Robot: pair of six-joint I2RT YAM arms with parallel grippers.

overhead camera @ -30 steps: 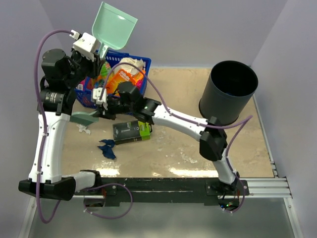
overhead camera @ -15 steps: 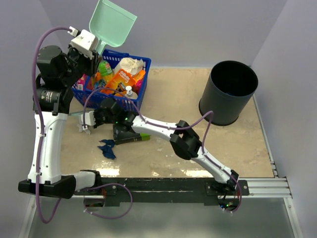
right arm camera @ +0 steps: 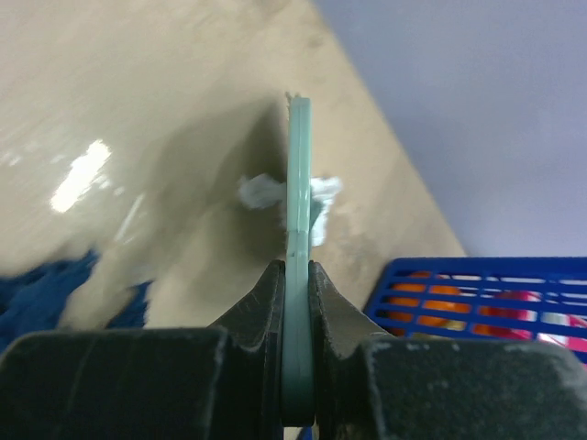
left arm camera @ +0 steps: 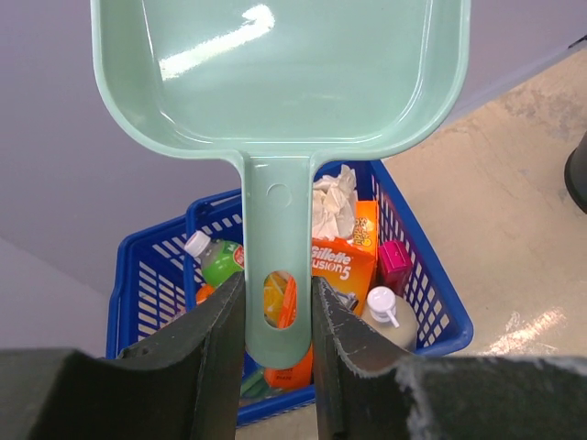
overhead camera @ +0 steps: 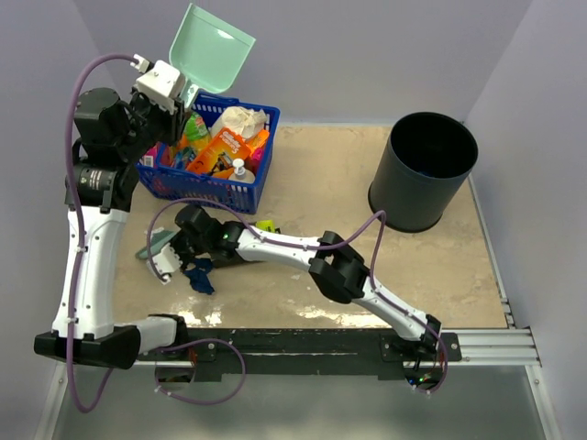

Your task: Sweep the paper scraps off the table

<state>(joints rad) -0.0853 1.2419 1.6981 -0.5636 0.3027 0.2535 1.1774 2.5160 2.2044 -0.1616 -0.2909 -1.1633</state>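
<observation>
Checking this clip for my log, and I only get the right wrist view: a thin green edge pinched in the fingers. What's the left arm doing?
Observer: The left gripper holds a dustpan by its handle, raised with the blue basket below it.
Operator: Anything in the pan?
Observer: No, the left wrist view shows it bare.
Operator: Where's the bin?
Observer: Top view: the black bin stands at the far right of the table; the right gripper and its brush are low at the left.
</observation>
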